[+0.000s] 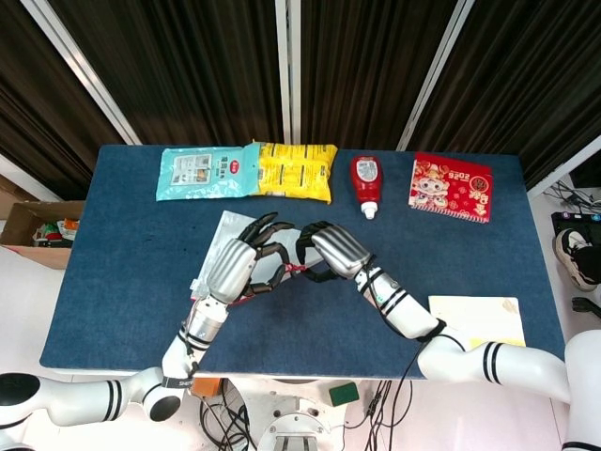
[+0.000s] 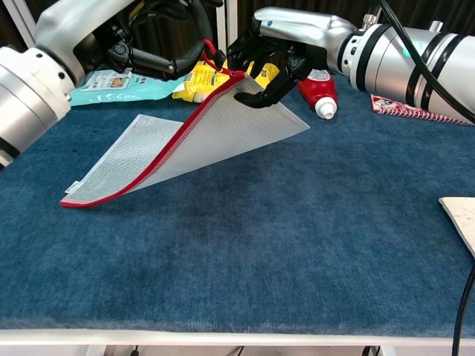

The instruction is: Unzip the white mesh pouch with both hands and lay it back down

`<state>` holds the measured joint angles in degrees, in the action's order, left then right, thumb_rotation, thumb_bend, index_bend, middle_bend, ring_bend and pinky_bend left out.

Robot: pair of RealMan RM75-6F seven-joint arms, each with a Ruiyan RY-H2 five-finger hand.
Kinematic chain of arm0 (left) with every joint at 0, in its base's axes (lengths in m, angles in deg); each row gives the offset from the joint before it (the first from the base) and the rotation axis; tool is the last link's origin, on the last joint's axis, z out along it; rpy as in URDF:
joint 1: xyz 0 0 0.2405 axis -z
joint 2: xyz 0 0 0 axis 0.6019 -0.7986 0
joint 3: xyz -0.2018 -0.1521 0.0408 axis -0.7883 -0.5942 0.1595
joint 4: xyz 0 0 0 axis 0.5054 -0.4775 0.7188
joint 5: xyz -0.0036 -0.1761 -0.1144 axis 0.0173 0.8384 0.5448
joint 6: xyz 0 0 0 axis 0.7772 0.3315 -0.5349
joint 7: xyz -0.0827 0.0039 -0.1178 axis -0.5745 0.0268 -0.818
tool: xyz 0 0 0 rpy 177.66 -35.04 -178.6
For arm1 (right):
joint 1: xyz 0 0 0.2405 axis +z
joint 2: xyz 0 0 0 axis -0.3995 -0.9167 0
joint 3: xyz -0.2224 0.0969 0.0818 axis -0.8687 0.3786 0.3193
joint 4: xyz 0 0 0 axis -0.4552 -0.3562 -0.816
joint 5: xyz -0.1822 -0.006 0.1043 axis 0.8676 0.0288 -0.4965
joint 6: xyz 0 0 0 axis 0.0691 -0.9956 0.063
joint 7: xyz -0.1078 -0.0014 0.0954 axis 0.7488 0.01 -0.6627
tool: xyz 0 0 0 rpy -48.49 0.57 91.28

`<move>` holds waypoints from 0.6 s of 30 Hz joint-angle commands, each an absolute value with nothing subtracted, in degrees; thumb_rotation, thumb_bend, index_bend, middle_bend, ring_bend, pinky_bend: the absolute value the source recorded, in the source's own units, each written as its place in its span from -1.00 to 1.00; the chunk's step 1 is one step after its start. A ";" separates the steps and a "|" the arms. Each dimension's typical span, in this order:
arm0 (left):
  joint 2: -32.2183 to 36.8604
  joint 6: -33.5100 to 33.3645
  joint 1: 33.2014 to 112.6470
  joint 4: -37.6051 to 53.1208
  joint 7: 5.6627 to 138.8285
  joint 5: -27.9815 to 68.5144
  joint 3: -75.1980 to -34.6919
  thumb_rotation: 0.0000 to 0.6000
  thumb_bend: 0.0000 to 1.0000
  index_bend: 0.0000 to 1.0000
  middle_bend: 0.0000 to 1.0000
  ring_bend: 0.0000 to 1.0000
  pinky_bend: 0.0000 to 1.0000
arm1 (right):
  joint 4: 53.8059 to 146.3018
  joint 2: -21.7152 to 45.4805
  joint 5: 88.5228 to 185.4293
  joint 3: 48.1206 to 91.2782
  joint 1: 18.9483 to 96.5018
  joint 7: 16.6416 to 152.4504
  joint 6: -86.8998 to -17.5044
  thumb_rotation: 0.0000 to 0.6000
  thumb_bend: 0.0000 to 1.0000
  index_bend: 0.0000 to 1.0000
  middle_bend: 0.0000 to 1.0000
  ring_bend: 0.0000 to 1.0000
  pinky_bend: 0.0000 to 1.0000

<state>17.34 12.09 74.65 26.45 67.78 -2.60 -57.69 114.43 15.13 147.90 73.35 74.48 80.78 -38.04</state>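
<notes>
White mesh edged in red is what is lifted at one corner here: the pouch [image 2: 185, 144] is raised from the blue table [image 2: 297, 245], its far corner still resting on the cloth below and to the left of the hands. The right hand [image 2: 267, 63] is closed on the raised corner of the pouch, fingers curled over the mesh just beneath the red edge. The left hand [image 2: 159, 48] is held just beside it, fingers hooked near a small red loop at the zip end [image 2: 210, 50]; whether the loop is truly pinched cannot be told, as the fingertips are too dark and crowded in both views. The zip appears closed along its whole visible length, so the unzipping step is judged to be only beginning. Next, the corner would need to be kept steady by the right hand while the pull is drawn along the red edge, away from it, by the left.
</notes>
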 commanded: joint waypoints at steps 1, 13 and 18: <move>16.92 11.31 73.19 27.16 65.38 -0.43 -57.14 1.00 0.09 0.30 -0.65 -0.88 -0.71 | 114.17 15.42 147.93 73.33 74.08 80.44 -38.75 1.00 -0.13 0.73 0.09 -0.45 -0.36; 14.22 7.52 70.47 28.00 61.10 3.21 -55.70 1.00 0.09 0.29 -0.65 -0.88 -0.71 | 114.28 15.76 148.39 73.45 72.73 80.25 -41.48 1.00 -0.06 0.78 0.10 -0.44 -0.35; 13.34 6.01 69.66 28.08 60.79 3.65 -54.52 1.00 0.10 0.29 -0.65 -0.89 -0.71 | 113.92 16.16 148.80 73.50 72.15 80.09 -42.80 1.00 -0.05 0.79 0.10 -0.43 -0.35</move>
<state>13.48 6.16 69.80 28.04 60.86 3.54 -54.67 114.00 16.09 148.75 73.48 72.24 80.11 -42.71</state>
